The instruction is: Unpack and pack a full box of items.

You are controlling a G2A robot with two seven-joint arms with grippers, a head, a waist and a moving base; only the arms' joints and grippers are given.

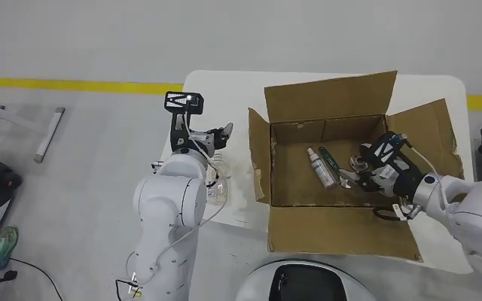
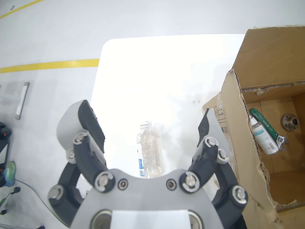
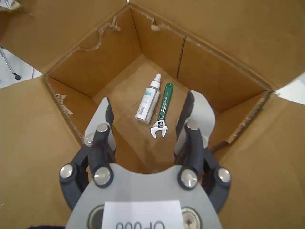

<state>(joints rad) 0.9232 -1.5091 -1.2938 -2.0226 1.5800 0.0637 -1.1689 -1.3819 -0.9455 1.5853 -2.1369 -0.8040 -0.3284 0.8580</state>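
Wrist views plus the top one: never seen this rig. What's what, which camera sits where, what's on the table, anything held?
It is a two-armed robot working at a white table. The top view looks down from a camera above its arms. Each wrist view looks out along one arm, past that arm's own jaws.

The left gripper hangs over the table with its jaws open, and a clear bottle is on the table by it. The right gripper is over the open box, jaws also open.

On the box floor a spray bottle and a green wrench lie side by side, with a metal flange apart from them. Nothing is held.
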